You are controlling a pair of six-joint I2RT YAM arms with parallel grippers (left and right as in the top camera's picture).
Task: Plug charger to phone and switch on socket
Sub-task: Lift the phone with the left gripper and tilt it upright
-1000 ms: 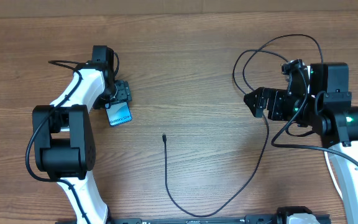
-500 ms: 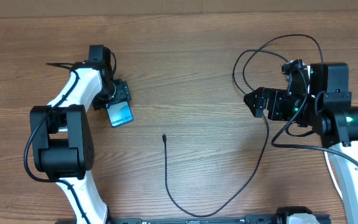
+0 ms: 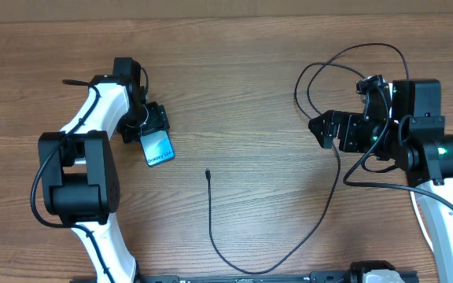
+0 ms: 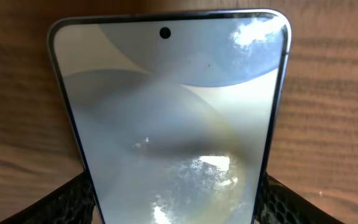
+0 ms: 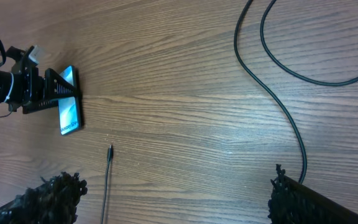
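My left gripper [image 3: 149, 126] is shut on the phone [image 3: 158, 148], whose light-blue screen with dark "Galaxy" text sticks out toward the table's middle. In the left wrist view the phone [image 4: 173, 118] fills the frame between both fingers. The charger cable [image 3: 246, 263] loops over the table; its small connector tip [image 3: 208, 174] lies free right of the phone and also shows in the right wrist view [image 5: 110, 150]. My right gripper [image 3: 321, 130] is open and empty above the wood, with cable [image 5: 284, 112] beside it. The socket is out of view.
Black cable loops [image 3: 344, 63] curl at the back right around my right arm. A pale strip [image 3: 226, 6] runs along the far edge of the wooden table [image 3: 242, 94].
My left gripper has swung the phone a little right and toward the front, nearer to the connector tip. The right arm and the cable have not moved.
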